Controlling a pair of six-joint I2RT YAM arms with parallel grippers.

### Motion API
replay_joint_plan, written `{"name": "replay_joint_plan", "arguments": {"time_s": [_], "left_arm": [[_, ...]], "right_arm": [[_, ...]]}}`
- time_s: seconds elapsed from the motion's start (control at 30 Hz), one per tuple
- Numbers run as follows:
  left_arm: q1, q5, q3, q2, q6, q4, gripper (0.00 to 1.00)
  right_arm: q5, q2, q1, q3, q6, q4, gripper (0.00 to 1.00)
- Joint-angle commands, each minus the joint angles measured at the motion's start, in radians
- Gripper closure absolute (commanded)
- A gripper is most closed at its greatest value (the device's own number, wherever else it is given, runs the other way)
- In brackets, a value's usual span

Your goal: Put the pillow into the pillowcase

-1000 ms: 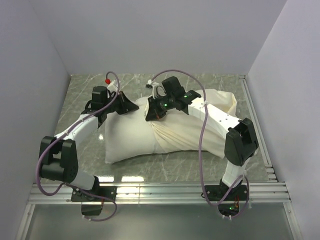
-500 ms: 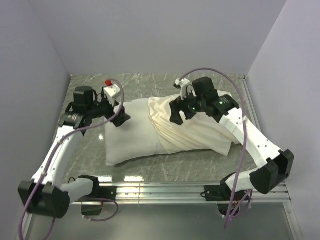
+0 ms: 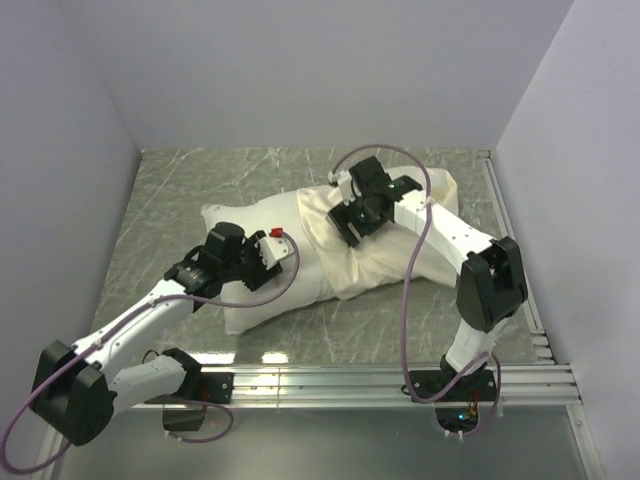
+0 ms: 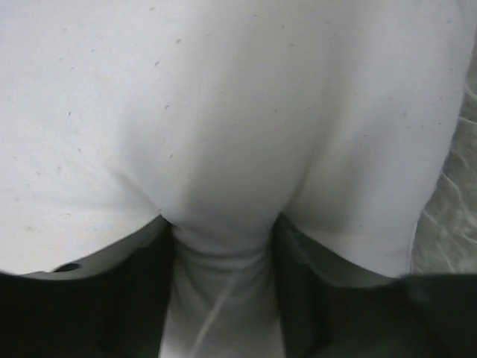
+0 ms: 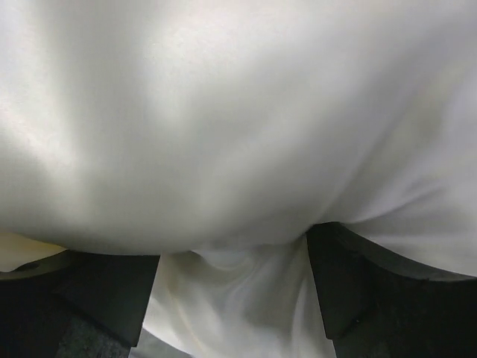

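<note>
Pillow (image 3: 268,306), plump and white, lies across the middle of the grey marbled surface (image 3: 170,190). The half nearer the right arm is already inside the cream pillowcase (image 3: 375,262) and the other half is bare, the cream cloth ending in a slanting line across the cushion. The left fingers (image 4: 141,298) press into the bare half with a ridge of white fabric bunched between them. They stand partly apart, and it cannot be told whether that ridge is truly clamped. The right fingers (image 5: 358,298) are spread wide over the pillowcase near its open end, with a loose fold of shiny cloth lying between them and nothing visibly pinched. The likeliest trouble from here is a bad bite on either side. If the right fingers close deep, they may catch the pillow's skin under the thin case, locking the two layers so the case cannot slide further on. If they close shallow, the slick cloth may slip free. A left grip on surface fabric alone could stretch the cover without moving the stuffing, or buckle the soft cushion at the case's mouth instead of feeding it in. With nothing seen anchoring the far end, a push could also shove the whole bundle along the surface. The right arm's lilac cable (image 3: 408,290) hangs over the case and could snag on a fold.
</note>
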Motion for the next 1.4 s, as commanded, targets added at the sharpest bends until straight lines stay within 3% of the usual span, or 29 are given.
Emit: {"name": "replay_joint_plan", "arguments": {"time_s": [0.0, 0.07, 0.13, 0.17, 0.23, 0.33, 0.37, 0.47, 0.5, 0.57, 0.73, 1.0, 1.17, 1.3, 1.33, 1.37], "left_arm": [[-0.040, -0.034, 0.014, 0.109, -0.141, 0.042, 0.51], [-0.040, 0.006, 0.057, 0.173, -0.252, 0.050, 0.73], [-0.037, 0.029, 0.132, 0.248, -0.328, 0.045, 0.85], [-0.034, 0.043, 0.175, 0.269, -0.404, 0.046, 0.96], [-0.002, 0.080, 0.206, 0.315, -0.508, 0.046, 1.00], [0.014, 0.106, 0.243, 0.304, -0.554, 0.034, 0.77], [0.015, 0.113, 0.247, 0.286, -0.540, 0.031, 0.58], [0.011, 0.141, 0.252, 0.203, -0.457, 0.014, 0.34], [0.003, 0.135, 0.258, 0.188, -0.443, 0.001, 0.31], [-0.011, 0.129, 0.287, 0.165, -0.409, -0.050, 0.27], [-0.015, 0.124, 0.298, 0.125, -0.414, -0.090, 0.22], [-0.015, 0.109, 0.237, 0.085, -0.498, -0.033, 0.16], [-0.017, 0.107, 0.235, 0.089, -0.489, -0.032, 0.14], [-0.017, 0.110, 0.234, 0.083, -0.466, -0.026, 0.14], [-0.018, 0.117, 0.229, 0.077, -0.451, -0.026, 0.15], [-0.023, 0.118, 0.223, 0.076, -0.448, -0.024, 0.16]], "right_arm": [[0.074, 0.058, -0.015, 0.172, 0.033, 0.198, 0.17], [0.089, 0.046, -0.022, 0.198, 0.038, 0.251, 0.16], [0.088, 0.009, -0.041, 0.198, 0.047, 0.275, 0.13], [0.083, -0.008, -0.049, 0.190, 0.056, 0.277, 0.13], [0.042, -0.071, -0.092, 0.148, 0.085, 0.249, 0.12], [-0.096, -0.210, -0.173, -0.017, 0.137, 0.232, 0.14], [-0.139, -0.254, -0.190, -0.082, 0.145, 0.240, 0.15], [-0.253, -0.442, -0.213, -0.375, 0.122, 0.321, 0.18], [-0.262, -0.521, -0.213, -0.449, 0.099, 0.358, 0.21], [-0.239, -0.578, -0.201, -0.618, 0.084, 0.471, 0.32], [-0.130, -0.537, -0.111, -0.724, 0.038, 0.619, 0.31], [0.155, -0.293, 0.015, -0.629, 0.137, 0.708, 0.30], [0.232, -0.151, 0.015, -0.503, 0.164, 0.637, 0.38], [0.278, -0.137, 0.017, -0.489, 0.164, 0.636, 0.61], [0.287, -0.132, 0.018, -0.489, 0.159, 0.631, 0.77], [0.289, -0.125, 0.015, -0.488, 0.154, 0.627, 0.84]]}}
